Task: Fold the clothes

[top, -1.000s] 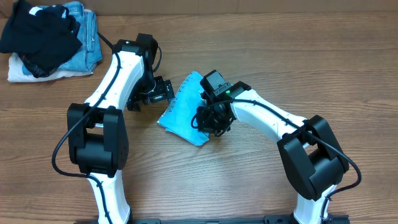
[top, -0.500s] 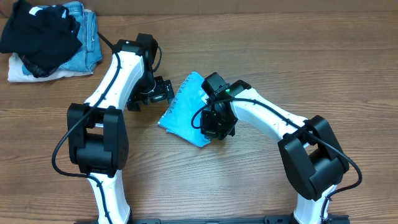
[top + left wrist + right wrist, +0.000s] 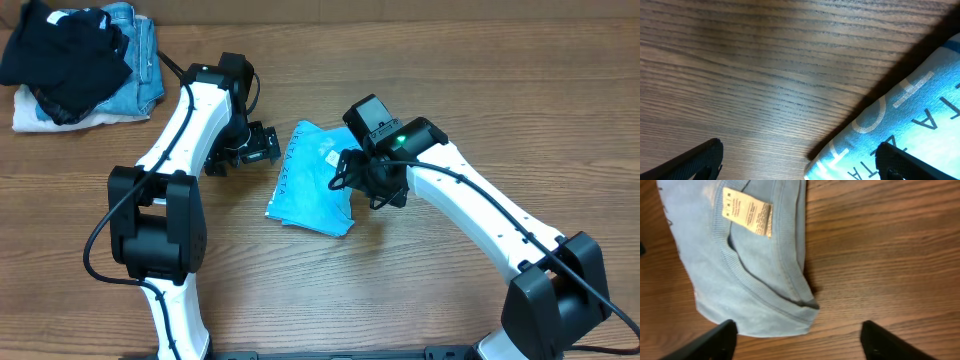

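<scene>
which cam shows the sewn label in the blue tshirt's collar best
Right wrist: the label sits large and unobstructed inside the T-shirt collar, print too small to read. Overhead it is at most a pale speck. Left wrist shows only the shirt's white-lettered edge, no label.

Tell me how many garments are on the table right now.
4: a folded light sky-blue T-shirt in the middle; in the far-left pile, a black garment on blue denim jeans, with a white cloth under them. The pile may hide more.
</scene>
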Robot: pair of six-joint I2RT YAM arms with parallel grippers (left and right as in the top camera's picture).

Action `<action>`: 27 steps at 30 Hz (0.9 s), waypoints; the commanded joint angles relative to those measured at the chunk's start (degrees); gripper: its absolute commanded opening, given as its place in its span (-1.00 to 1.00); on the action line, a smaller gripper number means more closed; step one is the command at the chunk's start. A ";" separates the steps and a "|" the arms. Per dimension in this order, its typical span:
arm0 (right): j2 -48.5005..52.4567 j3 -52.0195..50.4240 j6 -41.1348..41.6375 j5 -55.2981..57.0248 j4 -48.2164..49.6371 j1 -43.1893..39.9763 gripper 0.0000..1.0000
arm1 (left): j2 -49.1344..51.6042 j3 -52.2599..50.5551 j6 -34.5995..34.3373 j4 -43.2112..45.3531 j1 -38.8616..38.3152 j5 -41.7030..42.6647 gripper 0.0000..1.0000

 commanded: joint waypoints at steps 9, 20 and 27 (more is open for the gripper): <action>-0.39 0.76 1.38 5.46 1.66 -8.90 1.00 | 0.00 -0.26 14.82 4.42 -0.13 10.64 1.00; -0.39 0.76 -10.45 -10.34 2.34 -35.80 1.00 | 2.03 -0.33 18.58 6.84 3.17 20.11 1.00; -0.39 0.74 -21.84 -17.27 0.57 -46.47 1.00 | 8.98 -0.33 24.81 7.63 5.55 30.47 1.00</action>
